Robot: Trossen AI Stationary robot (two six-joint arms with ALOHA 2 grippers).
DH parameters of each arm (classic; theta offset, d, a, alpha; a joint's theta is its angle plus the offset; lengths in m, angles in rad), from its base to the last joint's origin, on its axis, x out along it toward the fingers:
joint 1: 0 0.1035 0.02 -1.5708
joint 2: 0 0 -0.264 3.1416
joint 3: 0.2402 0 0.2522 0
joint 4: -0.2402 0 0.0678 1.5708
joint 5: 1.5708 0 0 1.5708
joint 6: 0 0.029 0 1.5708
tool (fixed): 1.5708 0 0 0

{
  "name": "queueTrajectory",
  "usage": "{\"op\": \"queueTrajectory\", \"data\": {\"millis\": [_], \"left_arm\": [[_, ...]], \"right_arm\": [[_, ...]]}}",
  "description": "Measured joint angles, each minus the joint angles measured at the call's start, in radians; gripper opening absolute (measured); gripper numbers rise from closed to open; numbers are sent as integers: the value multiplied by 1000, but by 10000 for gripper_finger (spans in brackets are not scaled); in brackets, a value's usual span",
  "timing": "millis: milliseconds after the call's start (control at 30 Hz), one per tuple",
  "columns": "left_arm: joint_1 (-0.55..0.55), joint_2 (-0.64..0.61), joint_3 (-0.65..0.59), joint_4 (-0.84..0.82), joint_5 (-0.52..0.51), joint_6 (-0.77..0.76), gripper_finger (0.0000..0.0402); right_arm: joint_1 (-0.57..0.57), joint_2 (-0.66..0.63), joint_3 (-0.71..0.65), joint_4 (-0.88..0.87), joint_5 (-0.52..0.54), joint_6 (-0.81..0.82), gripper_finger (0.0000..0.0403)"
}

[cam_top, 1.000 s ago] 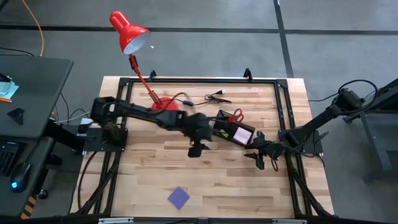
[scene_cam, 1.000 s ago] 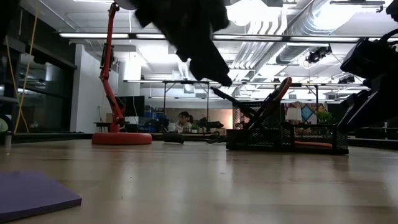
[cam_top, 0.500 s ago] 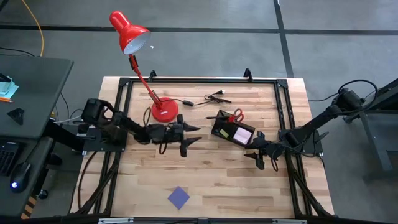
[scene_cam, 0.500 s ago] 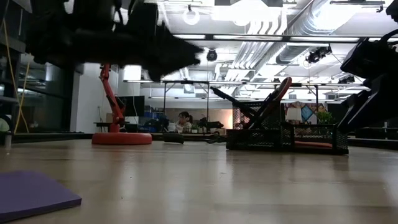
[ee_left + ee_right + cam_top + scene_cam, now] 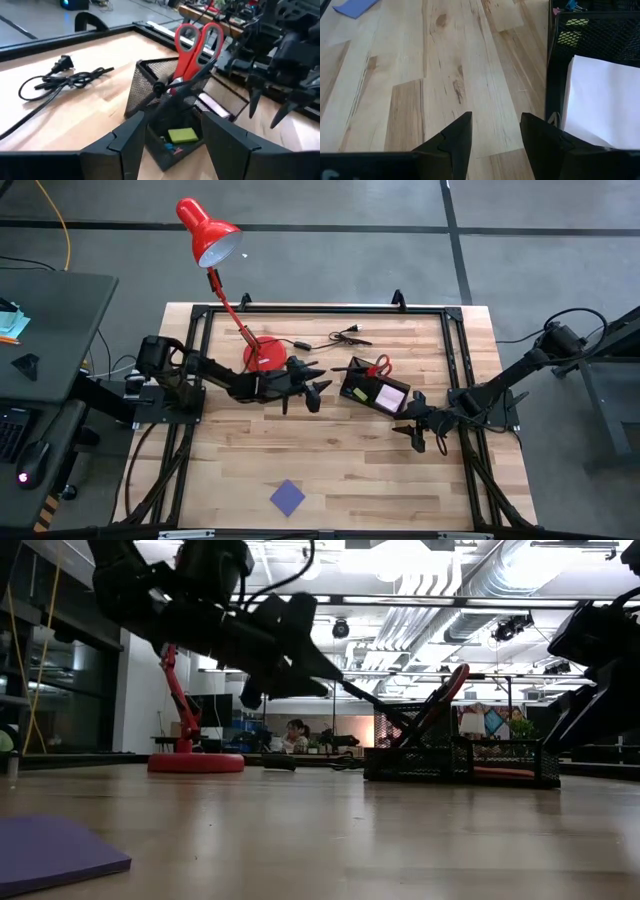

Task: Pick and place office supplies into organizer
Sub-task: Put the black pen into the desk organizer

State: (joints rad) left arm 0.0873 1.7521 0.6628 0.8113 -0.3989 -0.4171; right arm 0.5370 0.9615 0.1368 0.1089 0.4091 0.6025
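Observation:
The black mesh organizer (image 5: pixel 372 386) stands right of the table's middle. Red-handled scissors (image 5: pixel 192 47) stand in its taller section with a dark pen (image 5: pixel 187 82) leaning beside them. A small yellow piece (image 5: pixel 182 135) lies in a low compartment, and a pale note pad (image 5: pixel 605 100) lies in another. The blue-purple note pad (image 5: pixel 288 498) lies flat near the near edge. My left gripper (image 5: pixel 312 383) hovers open and empty just left of the organizer. My right gripper (image 5: pixel 412 435) hangs open and empty at the organizer's near right corner.
A red desk lamp's base (image 5: pixel 265 356) stands behind my left arm, and a black cable with plug (image 5: pixel 338 336) lies toward the far edge. A black metal frame (image 5: pixel 452 350) runs along the table's sides. Bare wood stretches between the organizer and the blue-purple pad.
My left gripper has moved toward the table's far edge at about the same height. It has then shifted a little toward the far edge and toward the organizer. It stays open and empty throughout.

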Motion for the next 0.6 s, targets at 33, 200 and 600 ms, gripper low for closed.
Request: {"op": "queueTrajectory", "data": {"millis": [33, 200, 600], "left_arm": [[-2, -1, 0, 2, -16, 0, 181], [-2, -1, 0, 21, -47, -8, 182], [-2, -1, 53, 15, -66, -9, 182]], "right_arm": [[0, 0, 0, 0, 0, 0, 158], [0, 0, 0, 0, 0, 0, 156], [0, 0, 0, 0, 0, 0, 163]]}}
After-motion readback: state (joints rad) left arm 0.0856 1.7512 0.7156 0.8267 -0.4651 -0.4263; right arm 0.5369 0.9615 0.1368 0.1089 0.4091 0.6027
